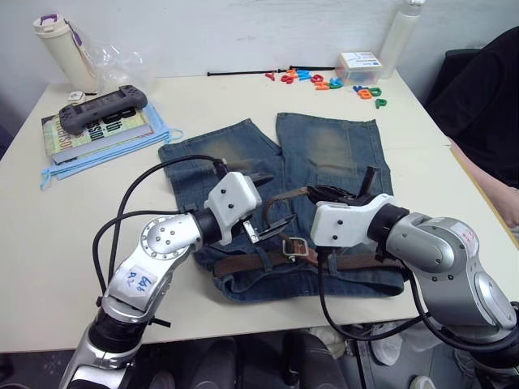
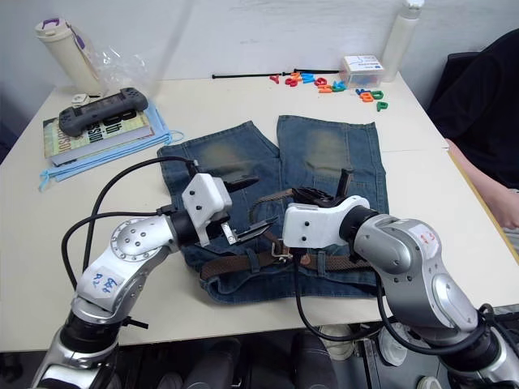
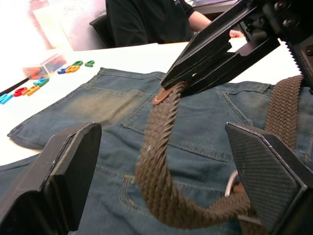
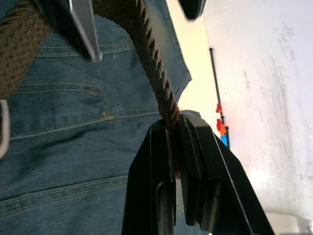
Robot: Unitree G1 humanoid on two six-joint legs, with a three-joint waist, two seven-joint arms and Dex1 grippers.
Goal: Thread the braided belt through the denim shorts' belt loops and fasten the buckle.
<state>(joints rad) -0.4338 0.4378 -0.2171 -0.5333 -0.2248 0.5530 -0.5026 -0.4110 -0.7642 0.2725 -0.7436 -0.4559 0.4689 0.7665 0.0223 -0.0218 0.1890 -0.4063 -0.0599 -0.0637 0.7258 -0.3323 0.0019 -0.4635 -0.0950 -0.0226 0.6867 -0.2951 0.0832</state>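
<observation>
The denim shorts (image 1: pixel 324 162) lie flat on the cream table (image 1: pixel 243 324), waistband toward the near edge and both legs, each with a faded yellowish patch, pointing away. Along that waistband runs the braided belt (image 1: pixel 243 263), dark brown and tightly woven, passing under at least one of the belt loops (image 1: pixel 266 259). Its silver buckle (image 1: pixel 293 247) rests on the waistband near the middle. From there the free end of the belt lifts off the denim and curls up in a loop.

The right gripper (image 3: pixel 205 63) reaches in low from the right, its two black fingers pressed together on the tan tip of that raised end, holding it above the seat of the shorts. The left gripper (image 1: pixel 272 203) comes in from the left, elbow bent, fingers spread wide apart with the curled strap hanging between them.

Farther back on the left sit a stack of books (image 1: pixel 97 134) with a game controller (image 1: pixel 101 108) on top. Coloured plastic letters (image 1: pixel 324 81) are scattered along the far edge, and a person in black (image 1: pixel 478 89) sits at the right.
</observation>
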